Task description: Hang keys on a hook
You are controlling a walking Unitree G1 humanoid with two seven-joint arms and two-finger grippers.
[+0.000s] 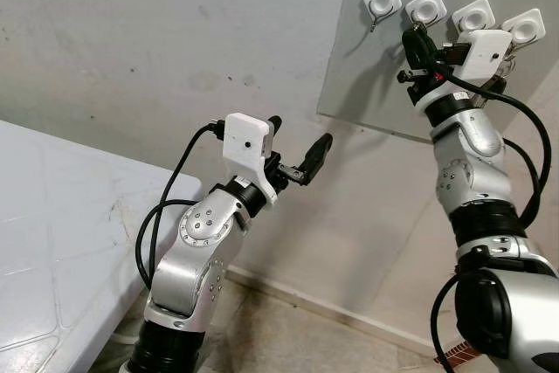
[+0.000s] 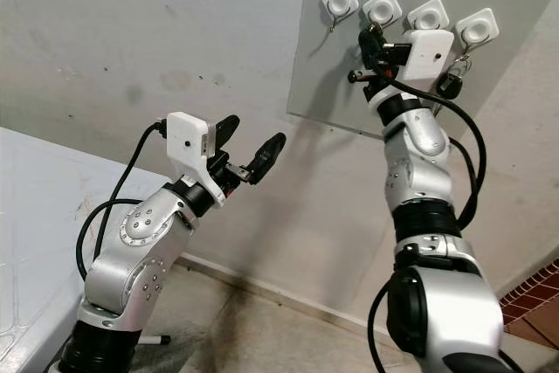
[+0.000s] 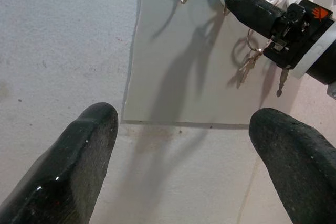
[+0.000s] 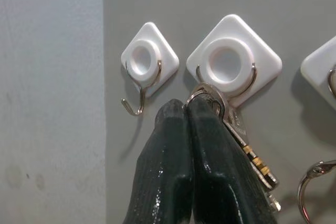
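Mounted on a rough pale concrete wall (image 1: 175, 41): a flat grey rectangular panel (image 2: 341, 76) carrying a row of four white diamond-shaped plastic hooks with thin metal wire curls. Counting from the robot's left: first hook (image 4: 148, 61) with nothing on its wire; second hook (image 4: 233, 61) just beside it; third hook (image 1: 472, 17) and fourth hook (image 1: 525, 27) further to the right, partly hidden behind the right arm.

Raised high against the panel: the right gripper (image 4: 189, 109), its two long black fingers pressed together and clamped on a bunch of silver metal keys on a ring (image 4: 226, 113). Fingertips just below the second hook, with the key ring touching or almost touching the lower wire of that hook; cannot tell whether the ring is already over the wire. Key blades hanging down along the right finger.

Seen in the left wrist view, below the third hook: another set of small silver keys (image 3: 251, 59) hanging against the panel. In the right eye view, a dark key fob (image 2: 450, 85) hanging near the fourth hook.

Held lower, in front of the wall and well apart from the panel: the left gripper (image 1: 297, 150), fingers spread wide and grasping nothing, pointing up toward the hooks.

At the lower left: a white table surface (image 1: 52, 233). Beneath the wall: a dusty grey floor (image 1: 297, 338).
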